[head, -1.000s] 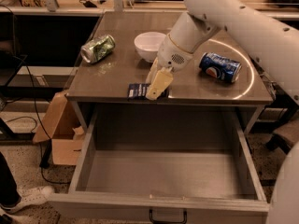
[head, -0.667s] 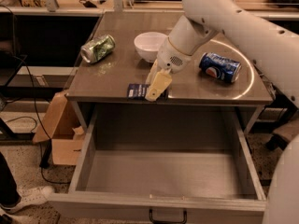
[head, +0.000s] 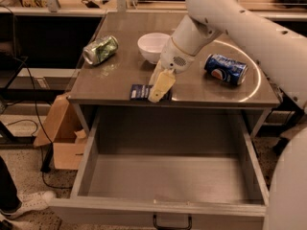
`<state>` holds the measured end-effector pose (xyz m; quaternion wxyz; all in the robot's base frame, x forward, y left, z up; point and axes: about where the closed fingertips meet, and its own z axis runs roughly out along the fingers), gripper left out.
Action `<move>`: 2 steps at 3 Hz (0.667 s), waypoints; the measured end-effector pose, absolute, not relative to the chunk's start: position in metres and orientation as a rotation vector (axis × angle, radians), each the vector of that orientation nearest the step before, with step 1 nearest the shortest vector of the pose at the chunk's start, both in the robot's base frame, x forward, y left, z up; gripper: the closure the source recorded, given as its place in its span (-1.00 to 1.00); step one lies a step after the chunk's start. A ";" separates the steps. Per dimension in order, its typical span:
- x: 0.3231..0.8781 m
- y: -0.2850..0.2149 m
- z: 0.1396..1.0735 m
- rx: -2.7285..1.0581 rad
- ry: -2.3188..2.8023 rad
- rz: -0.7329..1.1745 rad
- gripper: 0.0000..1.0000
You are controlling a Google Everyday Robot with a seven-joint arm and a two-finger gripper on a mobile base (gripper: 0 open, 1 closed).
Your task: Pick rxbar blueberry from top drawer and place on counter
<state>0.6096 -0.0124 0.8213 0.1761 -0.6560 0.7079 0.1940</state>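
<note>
At the near edge of the counter, a little left of its middle, the blueberry bar lies flat: a small dark-blue rectangle of wrapper with pale print. Right over the bar's right end hangs the gripper, a cream, wedge-shaped plastic piece that covers that end. Whether it touches the bar, and whether it is open or closed, I cannot tell. A thick, smooth white arm slopes down to the gripper from the upper right.

Farther back on the glossy grey-brown counter stand a round white bowl and, to its left, a dented green can on its side. A blue cola can lies on its side at the right, beside a thin curved white reflection.

Below the counter's near edge the top drawer is pulled out, wide and shallow, with a plain grey metal floor, tall sides and a small black handle on its front. A brown cardboard box sits on the floor to the left.
</note>
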 end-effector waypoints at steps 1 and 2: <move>0.610 -0.012 0.821 -1.858 2.005 0.549 0.63; 0.610 -0.012 0.821 -1.858 2.005 0.550 0.17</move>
